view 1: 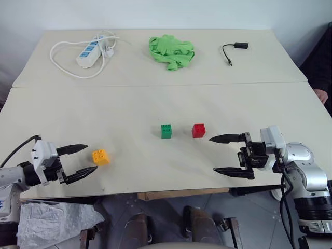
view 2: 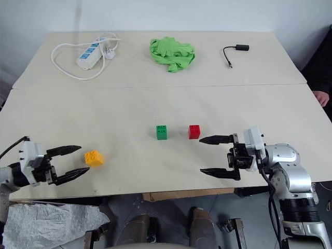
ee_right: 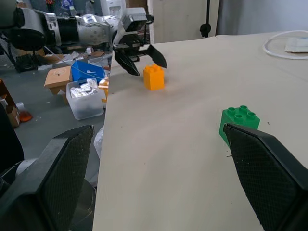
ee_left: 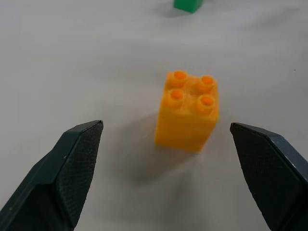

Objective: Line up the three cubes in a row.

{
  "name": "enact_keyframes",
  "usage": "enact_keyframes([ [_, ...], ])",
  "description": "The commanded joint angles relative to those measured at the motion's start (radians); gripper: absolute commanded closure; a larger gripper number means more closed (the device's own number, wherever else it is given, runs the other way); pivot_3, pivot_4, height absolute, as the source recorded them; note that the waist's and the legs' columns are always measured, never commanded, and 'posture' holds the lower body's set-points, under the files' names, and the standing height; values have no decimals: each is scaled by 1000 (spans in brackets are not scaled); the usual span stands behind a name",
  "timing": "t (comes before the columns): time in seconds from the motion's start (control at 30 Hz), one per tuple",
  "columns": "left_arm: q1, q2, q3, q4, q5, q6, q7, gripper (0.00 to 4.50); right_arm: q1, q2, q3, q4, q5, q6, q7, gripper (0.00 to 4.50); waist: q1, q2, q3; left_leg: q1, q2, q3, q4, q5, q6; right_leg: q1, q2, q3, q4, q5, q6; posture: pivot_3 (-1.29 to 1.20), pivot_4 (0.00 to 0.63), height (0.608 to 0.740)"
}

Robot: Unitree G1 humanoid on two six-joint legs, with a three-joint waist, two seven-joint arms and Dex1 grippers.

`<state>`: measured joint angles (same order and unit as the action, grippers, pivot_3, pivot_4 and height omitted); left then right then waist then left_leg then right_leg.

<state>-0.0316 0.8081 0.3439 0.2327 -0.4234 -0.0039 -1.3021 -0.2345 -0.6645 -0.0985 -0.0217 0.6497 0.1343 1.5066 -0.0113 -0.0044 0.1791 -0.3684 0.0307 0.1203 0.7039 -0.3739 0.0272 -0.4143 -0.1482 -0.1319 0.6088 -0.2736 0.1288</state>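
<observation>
Orange-yellow brick lower left, green brick and red brick paired at centre.
Left gripper gapes wide just before the orange-yellow one, untouched; right gripper gapes wide, empty, lower right beside red.

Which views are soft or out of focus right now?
Left wrist view: orange-yellow cube reasonably sharp, green cube behind it blurred. Right wrist view: close fingers soft, the left gripper farther off clearer. Both eye views: even light, faint shadows.

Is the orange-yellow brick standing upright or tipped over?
Upright: the orange-yellow brick stands on the table with its four studs facing up, just beyond the open left gripper's fingertips, untouched.
</observation>
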Motion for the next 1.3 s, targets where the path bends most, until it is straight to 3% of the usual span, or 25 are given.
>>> enact_keyframes([
  [0.03,-41,-1,-34,31,-6,-19,-37,8,19,-18,-43,-40,22,-4,-5,0,1,0,0,0,0,0,0,0,0,0,0,0,0,0,0,0,150,740],
  [0.17,-55,-5,-77,30,3,-37,-61,857,54,-15,-62,-60,20,-6,-23,0,6,0,0,0,0,0,0,0,0,0,0,0,0,0,0,0,150,740],
  [0.4,-107,-11,-94,52,-15,-37,-61,2953,86,-16,-76,-73,15,-13,-42,0,9,0,0,0,0,0,0,0,0,0,0,0,0,0,0,0,150,740],
  [0.6,-321,-68,-203,96,12,-6,-85,3007,94,-23,-96,-63,11,-19,-49,0,18,0,0,-1,-1,0,2,0,1,1,0,0,1,0,0,0,150,740],
  [0.73,-600,-119,-307,344,107,-98,-157,3007,95,-35,-109,-62,13,-19,-44,0,25,0,0,-2,-2,4,5,1,1,3,1,-2,2,0,0,0,150,740],
  [0.97,-921,-213,-417,818,289,-312,-208,3007,129,-44,-139,-92,16,-24,-66,0,11,-1,0,-3,-2,5,5,1,1,2,3,-2,-1,0,1,0,150,740],
  [1.3,-1000,-268,-430,1018,394,-404,-173,3007,248,-20,-181,-210,30,-21,-153,0,11,-1,1,-3,-1,4,6,1,1,3,2,-2,-1,1,1,0,150,740],
])
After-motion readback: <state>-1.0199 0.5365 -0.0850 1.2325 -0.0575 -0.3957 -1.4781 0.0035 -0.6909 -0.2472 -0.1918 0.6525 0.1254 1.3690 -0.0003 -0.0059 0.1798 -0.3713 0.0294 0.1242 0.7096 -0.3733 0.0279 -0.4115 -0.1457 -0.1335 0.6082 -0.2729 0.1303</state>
